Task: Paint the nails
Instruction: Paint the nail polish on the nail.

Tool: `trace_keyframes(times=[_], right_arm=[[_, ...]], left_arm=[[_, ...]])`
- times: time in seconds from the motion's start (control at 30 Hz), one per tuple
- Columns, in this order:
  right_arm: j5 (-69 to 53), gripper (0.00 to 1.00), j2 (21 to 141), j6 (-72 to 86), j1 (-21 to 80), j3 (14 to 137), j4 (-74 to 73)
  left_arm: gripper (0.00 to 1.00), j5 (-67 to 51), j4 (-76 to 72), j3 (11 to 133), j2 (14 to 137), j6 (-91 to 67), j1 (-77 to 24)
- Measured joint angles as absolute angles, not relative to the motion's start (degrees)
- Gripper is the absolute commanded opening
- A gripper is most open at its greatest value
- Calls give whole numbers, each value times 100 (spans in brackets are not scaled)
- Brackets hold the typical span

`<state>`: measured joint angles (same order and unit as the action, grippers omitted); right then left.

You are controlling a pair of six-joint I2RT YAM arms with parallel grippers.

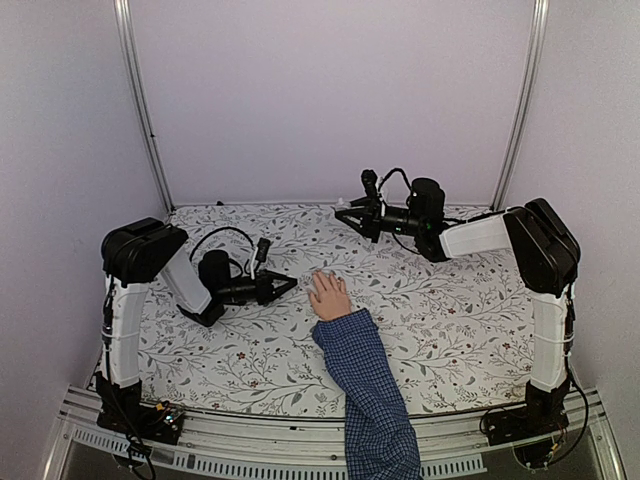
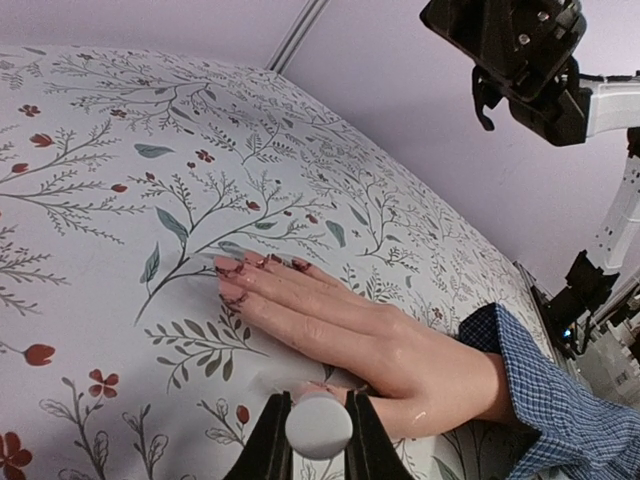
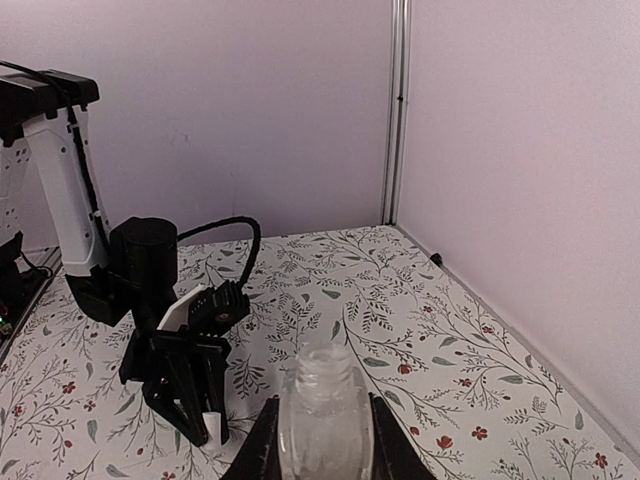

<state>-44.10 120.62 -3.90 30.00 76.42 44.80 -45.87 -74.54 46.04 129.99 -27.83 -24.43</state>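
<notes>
A pale hand (image 2: 350,330) in a blue checked sleeve (image 2: 560,390) lies flat, palm down, on the flowered cloth. Its nails (image 2: 243,264) carry dark reddish marks at the fingertips. My left gripper (image 2: 316,408) is shut on a round white cap (image 2: 318,425), low over the thumb side of the hand; the thumb tip shows just beyond the cap, and whatever hangs below the cap is hidden. From above, the left gripper (image 1: 290,282) sits just left of the hand (image 1: 328,296). My right gripper (image 3: 322,405) is shut on a clear glass bottle (image 3: 325,420) with an uncapped neck, held up at the back (image 1: 345,212).
The flowered cloth (image 1: 450,320) covers the table between pale walls and two metal posts (image 1: 140,100). The right arm (image 2: 520,50) hangs above and behind the hand. The left arm's cable (image 1: 225,235) loops over the cloth. The sleeve (image 1: 365,380) runs to the near edge.
</notes>
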Motion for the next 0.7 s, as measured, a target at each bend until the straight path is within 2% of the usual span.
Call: trace_keyframes(times=[0.7], right_arm=[[-4410, 0, 12062, -392, 3000, 7642, 4456]], left_arm=[[0, -4560, -6978, 4840, 13006, -2541, -2574]])
